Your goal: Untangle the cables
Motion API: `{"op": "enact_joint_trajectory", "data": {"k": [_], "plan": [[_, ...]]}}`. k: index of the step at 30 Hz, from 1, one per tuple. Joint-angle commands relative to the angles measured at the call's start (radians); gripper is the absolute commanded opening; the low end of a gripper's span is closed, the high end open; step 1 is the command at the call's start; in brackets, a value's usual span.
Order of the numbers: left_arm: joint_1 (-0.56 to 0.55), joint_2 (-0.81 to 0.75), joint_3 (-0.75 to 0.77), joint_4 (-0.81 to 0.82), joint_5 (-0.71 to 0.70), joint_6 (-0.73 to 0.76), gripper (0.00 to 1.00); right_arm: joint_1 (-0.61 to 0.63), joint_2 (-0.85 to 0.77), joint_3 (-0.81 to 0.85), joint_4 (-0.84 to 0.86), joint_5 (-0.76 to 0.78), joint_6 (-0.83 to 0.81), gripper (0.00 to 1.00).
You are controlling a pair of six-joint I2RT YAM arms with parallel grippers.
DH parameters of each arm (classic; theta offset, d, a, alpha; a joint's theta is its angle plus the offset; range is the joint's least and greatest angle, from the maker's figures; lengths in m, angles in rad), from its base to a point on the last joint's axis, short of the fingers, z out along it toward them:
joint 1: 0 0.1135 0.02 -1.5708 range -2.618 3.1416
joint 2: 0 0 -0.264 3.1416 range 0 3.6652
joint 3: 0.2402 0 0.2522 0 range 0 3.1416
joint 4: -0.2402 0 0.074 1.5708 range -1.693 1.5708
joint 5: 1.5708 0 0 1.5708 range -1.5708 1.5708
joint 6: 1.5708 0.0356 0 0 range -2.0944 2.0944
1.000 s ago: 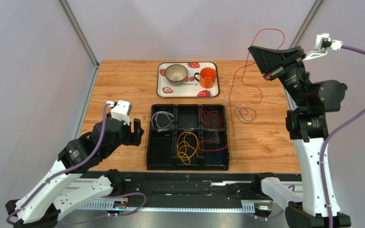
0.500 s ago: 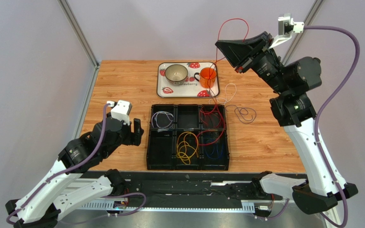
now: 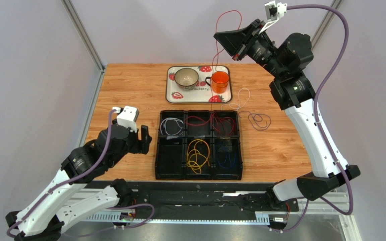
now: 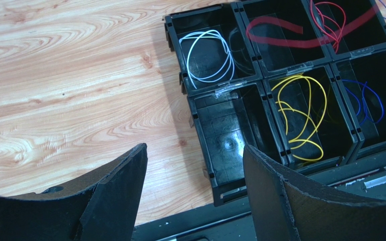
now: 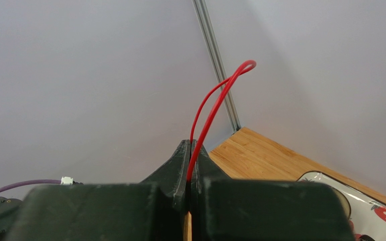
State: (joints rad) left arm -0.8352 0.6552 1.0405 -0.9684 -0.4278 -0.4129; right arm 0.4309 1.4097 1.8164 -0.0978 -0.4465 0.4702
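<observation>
The right hand (image 3: 218,37) is clenched on the red cable (image 5: 249,64), high above the table's (image 3: 129,85) far edge. The cable's lower end trails into the black bin's (image 3: 157,150) far compartments. The left hand (image 3: 143,139) hangs released near the table's left edge.

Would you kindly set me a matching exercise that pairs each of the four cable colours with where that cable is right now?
Things:
1. white cable
2. yellow cable
3. blue cable
4. red cable

Places (compartments of the organiser; near means the robot's side):
A. near-right compartment
B. pinched between the right fingers
C. far-left compartment
D. near-middle compartment

Pairs: 1-C; 2-D; 3-A; 4-B
</observation>
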Motion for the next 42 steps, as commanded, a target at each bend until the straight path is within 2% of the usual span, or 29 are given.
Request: {"op": "enact_joint_trajectory", "data": {"k": [1,11,18,23,35,42], "plan": [[0.007,-0.005,0.001,0.013,-0.009,0.003,0.78,0.002,-0.003,0.084,-0.017,0.011,-0.059,0.00],[0.007,-0.003,0.003,0.013,-0.009,0.003,0.78,-0.053,-0.048,0.017,-0.042,0.077,-0.130,0.00],[0.007,0.000,0.003,0.013,-0.011,0.003,0.78,-0.083,-0.100,-0.162,-0.007,0.098,-0.150,0.00],[0.007,0.001,0.001,0.013,-0.009,0.003,0.78,-0.087,-0.112,-0.216,-0.002,0.104,-0.169,0.00],[0.007,0.006,0.003,0.011,-0.014,0.002,0.78,-0.112,-0.094,-0.102,-0.111,0.238,-0.291,0.00],[0.007,0.009,0.003,0.010,-0.015,0.002,0.78,-0.116,-0.083,-0.088,-0.144,0.305,-0.350,0.00]]}}
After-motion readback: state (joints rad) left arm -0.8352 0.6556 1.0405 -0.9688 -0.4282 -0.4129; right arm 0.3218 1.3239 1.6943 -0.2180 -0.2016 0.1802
